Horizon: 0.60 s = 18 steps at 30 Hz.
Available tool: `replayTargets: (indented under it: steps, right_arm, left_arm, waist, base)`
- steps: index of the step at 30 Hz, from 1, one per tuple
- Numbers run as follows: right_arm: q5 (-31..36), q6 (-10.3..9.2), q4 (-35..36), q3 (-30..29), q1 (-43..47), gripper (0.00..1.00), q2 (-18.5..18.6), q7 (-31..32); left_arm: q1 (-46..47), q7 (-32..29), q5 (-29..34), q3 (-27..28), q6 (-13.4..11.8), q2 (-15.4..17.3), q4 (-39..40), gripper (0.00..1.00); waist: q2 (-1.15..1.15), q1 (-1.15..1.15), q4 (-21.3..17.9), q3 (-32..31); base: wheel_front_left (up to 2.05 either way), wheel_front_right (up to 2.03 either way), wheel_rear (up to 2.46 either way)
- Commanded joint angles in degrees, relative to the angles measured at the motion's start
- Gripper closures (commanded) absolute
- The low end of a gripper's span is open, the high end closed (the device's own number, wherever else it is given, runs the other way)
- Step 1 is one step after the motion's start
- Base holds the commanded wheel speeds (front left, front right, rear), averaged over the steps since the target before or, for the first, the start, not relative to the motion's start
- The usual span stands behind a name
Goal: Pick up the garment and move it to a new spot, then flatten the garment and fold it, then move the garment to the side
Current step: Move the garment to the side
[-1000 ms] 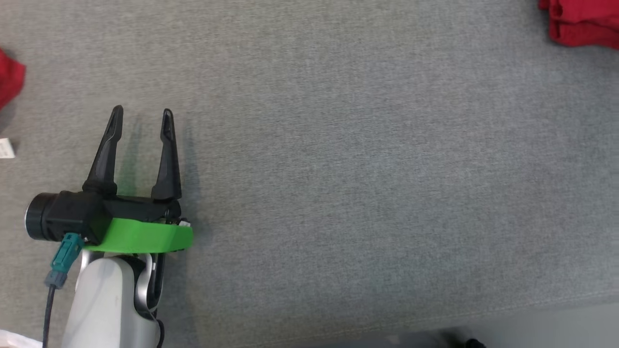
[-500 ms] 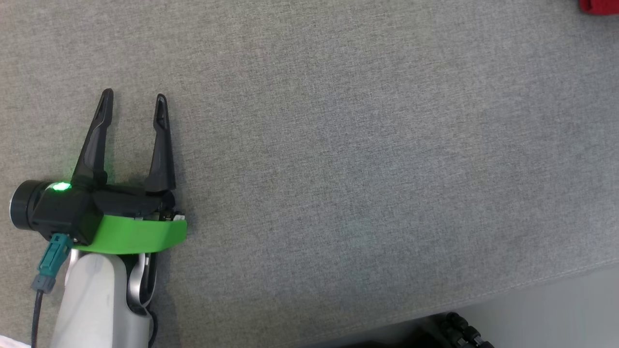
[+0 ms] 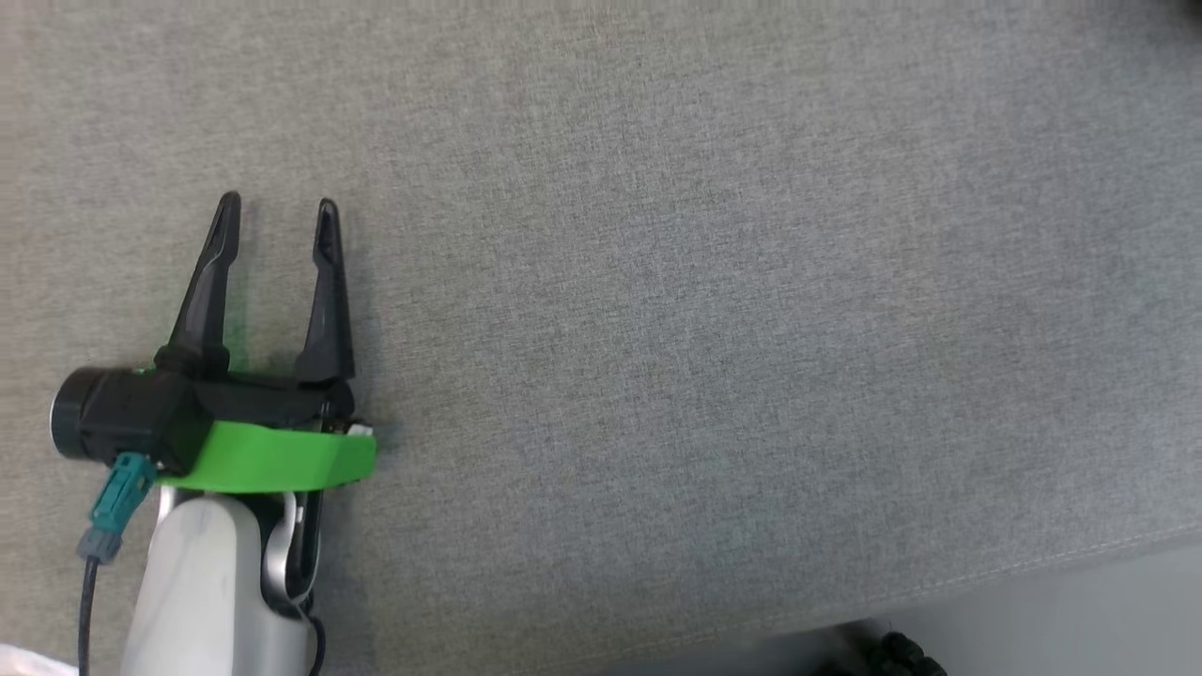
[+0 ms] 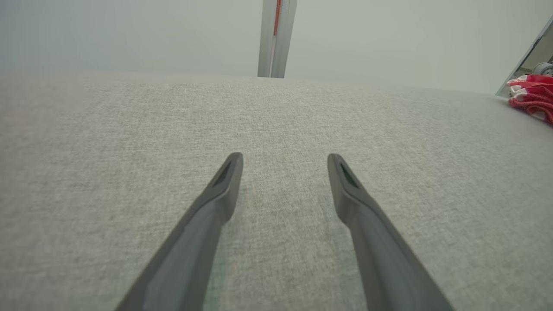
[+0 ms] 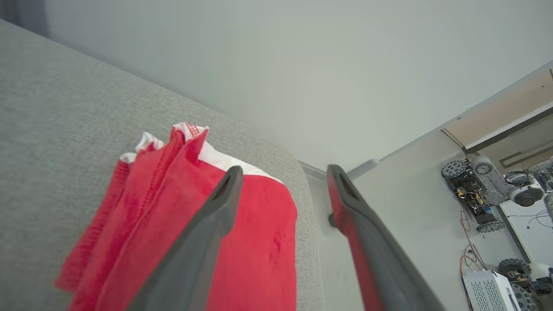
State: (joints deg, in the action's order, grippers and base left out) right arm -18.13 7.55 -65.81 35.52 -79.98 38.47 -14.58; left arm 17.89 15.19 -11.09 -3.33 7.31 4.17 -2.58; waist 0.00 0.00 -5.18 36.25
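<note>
The left gripper (image 3: pixel 277 207) hovers low over a grey woven fabric cushion (image 3: pixel 704 329), its two long dark fingers spread wide with nothing between them. Behind the fingers sit a bright green plastic collar (image 3: pixel 272 455), a teal cable plug (image 3: pixel 117 493) and the pale forearm (image 3: pixel 207 582). Seen from its own wrist, the left gripper (image 4: pixel 285 158) points across bare grey cloth (image 4: pixel 276 112), and the garment (image 4: pixel 533 97), a bright red jersey with white trim, lies well apart from it, far to the right at the cushion's edge. A pale upright post with a red stripe (image 4: pixel 276 39) rises beyond the far side. The right wrist view brings the jersey close. The right gripper (image 5: pixel 285 170) stands wide open and grips nothing, and the garment (image 5: pixel 259 242) rests folded in layers on the cushion (image 5: pixel 52 108) just beneath it, by the rounded corner. One finger crosses in front of the red cloth; the other hangs over the pale floor past the cushion's edge. Whether the fingers touch the cloth cannot be told. Farther right on that floor lie wheeled robot parts (image 5: pixel 475 190) and a white box (image 5: pixel 488 289); the jersey's lettering is not readable.
</note>
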Motion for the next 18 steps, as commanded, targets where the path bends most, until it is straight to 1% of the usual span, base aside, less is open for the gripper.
replayTargets:
  steps: [1,4,10,18]
  right_arm:
    - [-0.89,-0.13,0.84,-0.70,2.04,0.00,-1.19,-0.50]
    - [-0.92,-0.13,6.69,-2.76,4.94,0.00,-3.48,-0.60]
    - [0.28,-0.13,19.75,-8.70,16.66,0.00,-8.51,-0.60]
    - [2.64,-0.13,32.50,-15.26,32.29,0.00,-15.72,-0.62]
  left_arm:
    - [-1.96,-0.11,-0.60,0.85,-0.06,-0.13,-0.81,0.00]
    - [-3.69,-0.06,-1.36,2.30,-0.28,-0.58,-1.25,0.00]
    - [-9.12,-0.06,-2.27,5.40,-0.79,-0.94,-2.22,0.00]
    - [-14.09,-0.06,-3.59,7.90,-1.07,-1.20,-2.91,0.00]
  waist:
    - [0.00,0.00,0.63,-4.07]
    - [0.00,0.00,1.15,-8.38]
    - [0.00,0.00,2.37,-16.60]
    - [0.00,0.00,4.22,-23.40]
  base:
    - [0.00,0.00,0.00]
    - [0.00,0.00,0.00]
    - [0.00,0.00,0.00]
    - [0.00,0.00,0.00]
